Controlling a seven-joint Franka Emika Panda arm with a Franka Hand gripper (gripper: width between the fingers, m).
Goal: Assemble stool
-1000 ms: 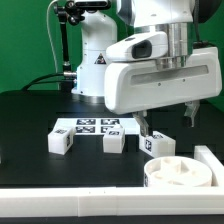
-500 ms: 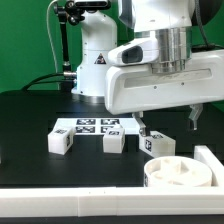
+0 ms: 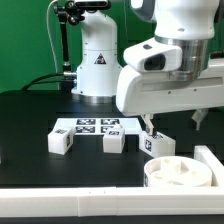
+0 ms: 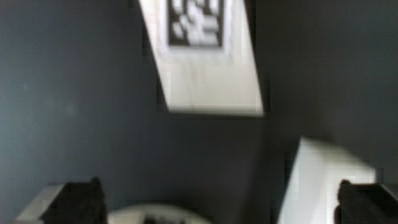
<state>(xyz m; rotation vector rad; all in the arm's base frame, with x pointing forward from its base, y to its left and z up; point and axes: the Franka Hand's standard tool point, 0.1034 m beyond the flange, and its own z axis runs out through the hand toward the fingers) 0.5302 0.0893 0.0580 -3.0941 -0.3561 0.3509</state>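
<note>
Handling is judged easy: the seat disc [image 3: 181,172] and block legs [image 3: 113,143] appear to be rigid, light plastic, possibly slippery. The disc is set on the table [image 3: 25,130] at the exterior view's lower right, with the nearest leg [image 3: 157,145] just beside it. The pincer [image 3: 172,122] is held spread and empty near that leg. Opposite flat leg faces are recommended for gripping; the disc is best taken by its rim.
</note>
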